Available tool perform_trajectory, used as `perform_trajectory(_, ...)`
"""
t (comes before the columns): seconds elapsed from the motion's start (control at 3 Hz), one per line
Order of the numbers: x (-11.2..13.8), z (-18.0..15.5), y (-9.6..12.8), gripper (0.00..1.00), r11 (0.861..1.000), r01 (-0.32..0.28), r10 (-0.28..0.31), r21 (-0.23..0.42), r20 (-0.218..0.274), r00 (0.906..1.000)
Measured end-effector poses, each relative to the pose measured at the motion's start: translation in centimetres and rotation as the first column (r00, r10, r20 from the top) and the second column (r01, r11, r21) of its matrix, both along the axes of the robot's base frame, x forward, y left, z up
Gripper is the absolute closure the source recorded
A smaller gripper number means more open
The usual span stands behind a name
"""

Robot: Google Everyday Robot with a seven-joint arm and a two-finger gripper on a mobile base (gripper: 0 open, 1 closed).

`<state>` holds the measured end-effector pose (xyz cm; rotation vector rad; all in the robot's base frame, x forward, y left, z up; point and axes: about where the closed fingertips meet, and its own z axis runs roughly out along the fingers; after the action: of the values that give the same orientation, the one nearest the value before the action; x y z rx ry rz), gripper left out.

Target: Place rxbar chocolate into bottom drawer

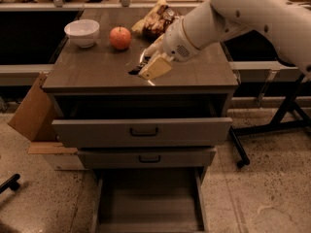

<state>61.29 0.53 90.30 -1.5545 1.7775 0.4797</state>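
Bottom drawer (pixel 148 203) is standing pulled open at floor level, nearest me. Above, near the cabinet top's (pixel 92 74) front edge, the gripper (pixel 153 68) is hovering. Rxbar chocolate (pixel 135 71) is sitting at its tip, on the apple (pixel 120 37) side. Can't tell if it's clamping. Drawer is lying straight below, toward me.

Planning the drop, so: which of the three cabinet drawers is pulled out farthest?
The bottom drawer, the lowest one: its grey floor shows, while the top drawer and middle drawer stick out less. The pincer is over the cabinet top.
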Motion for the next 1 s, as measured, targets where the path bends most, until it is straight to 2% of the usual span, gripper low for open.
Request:
perform_trajectory(0.33,-0.5,0.5,0.6,1.00,0.999,-0.039,0.039,0.016,0.025,0.9989)
perform_trajectory(0.67,-0.5,0.5,0.6,1.00,0.999,-0.040,0.039,0.016,0.025,0.9989)
perform_trajectory(1.0,-1.7,-0.9,0.6,1.00,0.998,-0.051,0.052,0.025,-0.003,0.9987)
